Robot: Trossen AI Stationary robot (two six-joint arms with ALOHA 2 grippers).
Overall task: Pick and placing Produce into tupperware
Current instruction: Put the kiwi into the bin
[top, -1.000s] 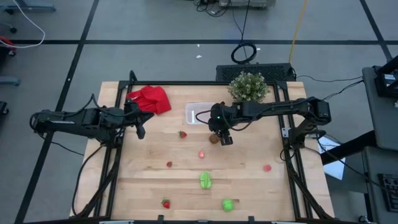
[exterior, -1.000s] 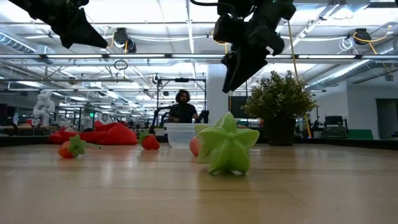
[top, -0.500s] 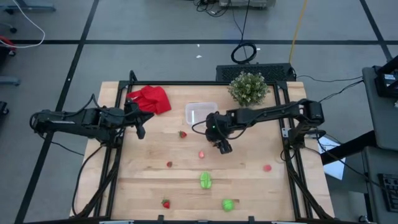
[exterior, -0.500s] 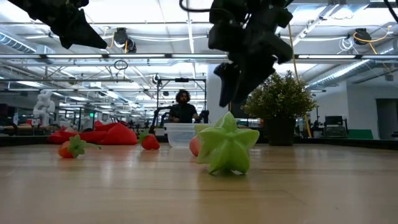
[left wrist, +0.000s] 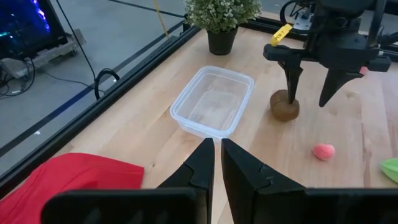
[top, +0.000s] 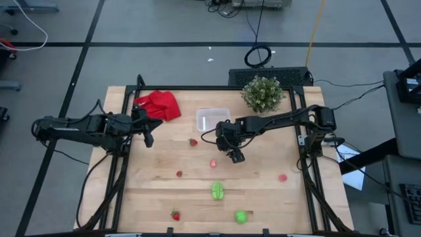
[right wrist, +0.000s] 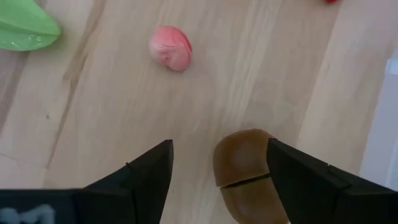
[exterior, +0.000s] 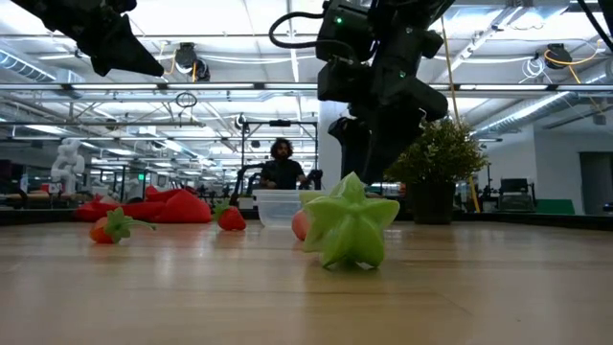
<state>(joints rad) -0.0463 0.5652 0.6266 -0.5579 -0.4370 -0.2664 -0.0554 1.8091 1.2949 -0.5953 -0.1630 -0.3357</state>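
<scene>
1. Right gripper (right wrist: 219, 163) is down near the middle of the table (top: 263, 197), fingers spread wide and holding nothing. The brown oval (right wrist: 245, 171) lies on the wood close against one finger (right wrist: 311, 180), mostly inside the gap; whether they touch, cannot tell.
2. From the left wrist view, the right gripper (left wrist: 309, 93) points down over the brown oval (left wrist: 285, 106), one fingertip at the oval's top edge, the other well clear to the side.
3. A pink piece (right wrist: 171, 48) sits on the wood just beyond the open fingers; a bright green piece (right wrist: 25, 26) is farther off at the edge of that view.
4. Tupperware (top: 212, 120) sits near the table's far edge, close beside the right gripper (top: 231, 153). It looks bare inside in the left wrist view (left wrist: 214, 102).
5. Other produce in the high view: a small red piece (top: 193, 141) near the tupperware, one (top: 179, 174) toward the left, one (top: 175, 215) near the front edge, a pink-red piece (top: 282, 177) at right, and two green pieces (top: 217, 191) (top: 241, 216) toward the front.
6. Left gripper (left wrist: 216, 165) is raised over the table's left side, fingers pressed together with nothing between them, near the red cloth (top: 158, 105).
7. Potted plant (top: 262, 93) stands at the far edge, right of the tupperware.
8. Low view: a person (exterior: 281, 165) is in the room behind the table.
</scene>
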